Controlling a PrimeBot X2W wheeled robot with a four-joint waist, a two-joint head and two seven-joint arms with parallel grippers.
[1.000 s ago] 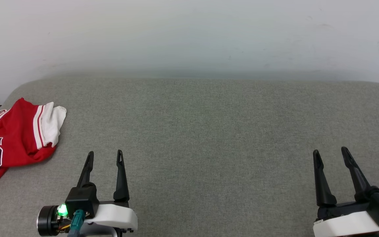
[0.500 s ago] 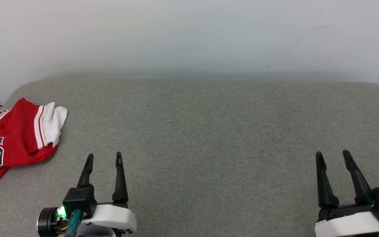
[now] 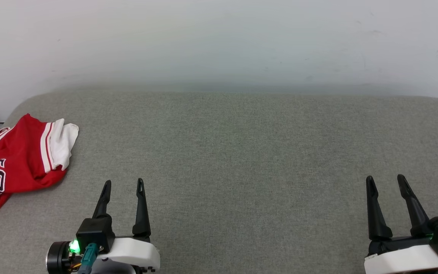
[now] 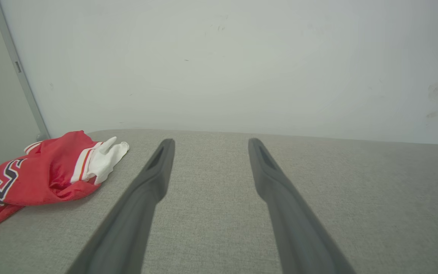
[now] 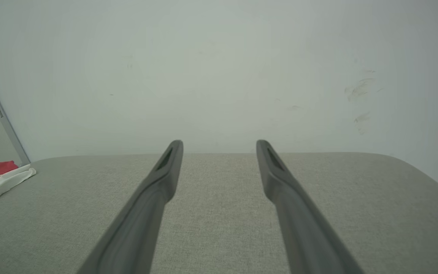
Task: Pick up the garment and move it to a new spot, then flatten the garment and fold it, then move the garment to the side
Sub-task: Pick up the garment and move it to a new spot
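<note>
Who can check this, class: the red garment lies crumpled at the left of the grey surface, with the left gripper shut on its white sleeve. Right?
Not quite. The garment lies crumpled at the left of the grey surface, but the left gripper is open and apart from it, as the head view shows.

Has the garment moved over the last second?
No. The garment keeps its place by the rounded left corner of the grey surface; the slight shift is shared by the whole head view.
</note>
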